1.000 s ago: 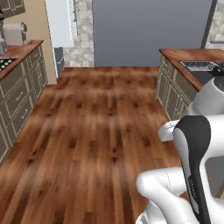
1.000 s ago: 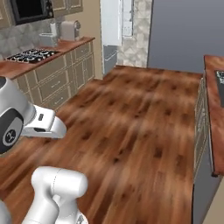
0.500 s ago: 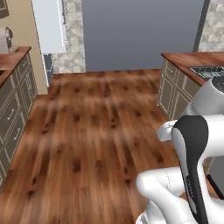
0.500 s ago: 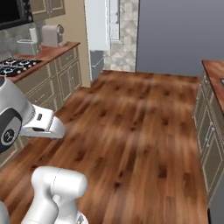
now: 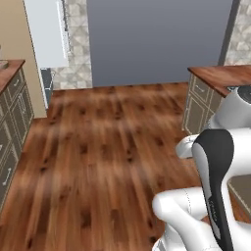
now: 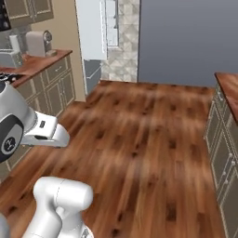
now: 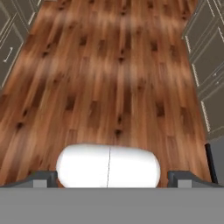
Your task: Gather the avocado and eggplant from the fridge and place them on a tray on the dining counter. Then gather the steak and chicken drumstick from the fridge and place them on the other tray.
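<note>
facing a white fridge across wooden floor, gripper fingers spread wide, holding nothing

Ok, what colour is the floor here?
Reddish-brown wood planks on the floor, clearest in the hand view.

No legible text, label, brand, number or sign anywhere on cabinets, counters, appliances or floor.

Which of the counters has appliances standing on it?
The wooden counter at the left wall, seen in the right base view; it carries a toaster-like appliance. The right counter shows none.
</note>
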You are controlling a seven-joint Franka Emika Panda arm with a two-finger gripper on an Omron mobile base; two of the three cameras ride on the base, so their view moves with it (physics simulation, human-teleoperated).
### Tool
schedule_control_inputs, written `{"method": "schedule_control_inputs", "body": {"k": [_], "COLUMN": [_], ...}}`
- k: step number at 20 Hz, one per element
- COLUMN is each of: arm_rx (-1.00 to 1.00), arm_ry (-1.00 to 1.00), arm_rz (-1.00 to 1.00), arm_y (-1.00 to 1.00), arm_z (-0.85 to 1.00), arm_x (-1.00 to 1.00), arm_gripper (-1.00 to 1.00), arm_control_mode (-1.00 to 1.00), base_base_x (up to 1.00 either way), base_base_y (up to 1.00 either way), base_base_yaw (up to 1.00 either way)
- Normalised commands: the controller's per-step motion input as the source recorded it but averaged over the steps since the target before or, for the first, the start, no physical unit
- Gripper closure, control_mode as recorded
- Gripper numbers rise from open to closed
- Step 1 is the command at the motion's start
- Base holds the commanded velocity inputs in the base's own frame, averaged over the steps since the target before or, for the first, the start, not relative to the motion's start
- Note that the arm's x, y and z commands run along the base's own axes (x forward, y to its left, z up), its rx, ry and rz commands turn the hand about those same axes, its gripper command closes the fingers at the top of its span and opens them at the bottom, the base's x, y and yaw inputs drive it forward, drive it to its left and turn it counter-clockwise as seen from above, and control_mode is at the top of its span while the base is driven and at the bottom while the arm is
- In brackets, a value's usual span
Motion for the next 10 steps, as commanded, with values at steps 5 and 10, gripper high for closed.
{"method": "schedule_control_inputs", "body": {"k": [5,10], "arm_rx": [0.0,0.0], "arm_ry": [0.0,0.0], "arm_rz": [0.0,0.0], "arm_y": [0.0,0.0], "arm_z": [0.0,0.0], "arm_x": [0.0,0.0], "arm_gripper": [-1.0,-1.0], "arm_control_mode": [1.0,1.0], "base_base_x": [1.0,1.0], "base_base_y": [0.0,-0.02], "base_base_yaw": [0.01,0.1]}}
